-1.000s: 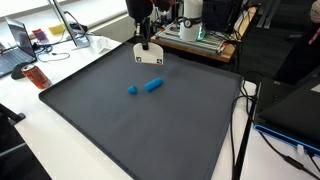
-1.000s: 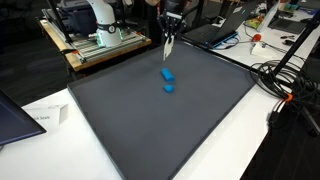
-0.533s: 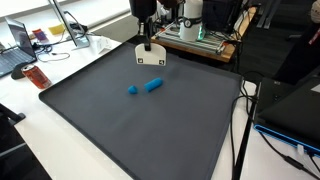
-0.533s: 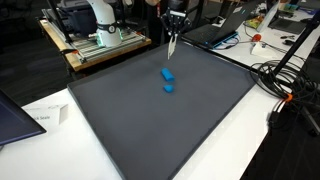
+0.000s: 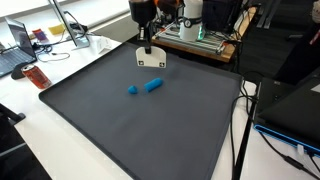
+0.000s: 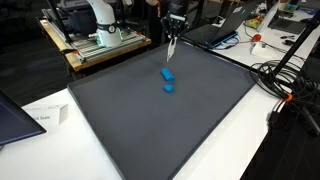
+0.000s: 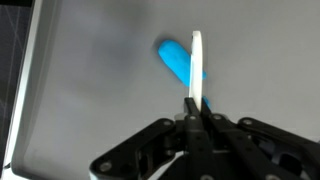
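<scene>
White flat rectangular plate, clamped at its top edge between the closed fingers of the black gripper, hangs upright, long axis level, above the far edge of the dark mat, beyond the blue cylinder.

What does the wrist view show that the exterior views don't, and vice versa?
Wrist only: the end effector shut on the white plate, seen edge-on as a thin strip that overlaps the blue cylinder. Exterior only: the plate's broad rectangular face in an exterior view, a small blue piece beside the cylinder, and the full outline of the dark mat. Shared: the held plate, the cylinder, and the mat surface.
</scene>
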`<state>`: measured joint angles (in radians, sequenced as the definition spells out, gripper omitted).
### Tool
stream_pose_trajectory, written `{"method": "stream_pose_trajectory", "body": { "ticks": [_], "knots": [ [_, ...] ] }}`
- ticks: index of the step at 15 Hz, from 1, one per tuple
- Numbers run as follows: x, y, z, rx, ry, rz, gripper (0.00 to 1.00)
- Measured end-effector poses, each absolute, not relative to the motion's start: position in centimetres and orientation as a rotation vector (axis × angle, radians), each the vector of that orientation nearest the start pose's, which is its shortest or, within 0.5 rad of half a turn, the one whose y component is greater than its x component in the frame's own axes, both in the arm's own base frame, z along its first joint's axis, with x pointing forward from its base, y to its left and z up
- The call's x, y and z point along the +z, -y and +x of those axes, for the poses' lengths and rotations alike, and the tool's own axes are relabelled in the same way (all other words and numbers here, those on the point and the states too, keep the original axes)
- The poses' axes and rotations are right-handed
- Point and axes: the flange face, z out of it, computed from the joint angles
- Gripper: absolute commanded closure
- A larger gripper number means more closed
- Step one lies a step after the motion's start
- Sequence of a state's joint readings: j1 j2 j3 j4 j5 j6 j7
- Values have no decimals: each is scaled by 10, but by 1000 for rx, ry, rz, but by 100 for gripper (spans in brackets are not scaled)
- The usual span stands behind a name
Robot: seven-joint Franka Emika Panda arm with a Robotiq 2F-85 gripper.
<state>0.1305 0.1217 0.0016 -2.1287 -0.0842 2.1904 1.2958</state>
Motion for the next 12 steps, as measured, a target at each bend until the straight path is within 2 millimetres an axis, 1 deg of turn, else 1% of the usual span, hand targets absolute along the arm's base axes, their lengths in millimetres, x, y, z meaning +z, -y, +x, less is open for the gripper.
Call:
{"method": "stream_pose_trajectory", "body": {
  "ticks": [7,12],
  "knots": [
    [302,-69,558,62,-1798,-2723,99],
    [279,-65,568,9,-1820,-2673,99]
  ]
}}
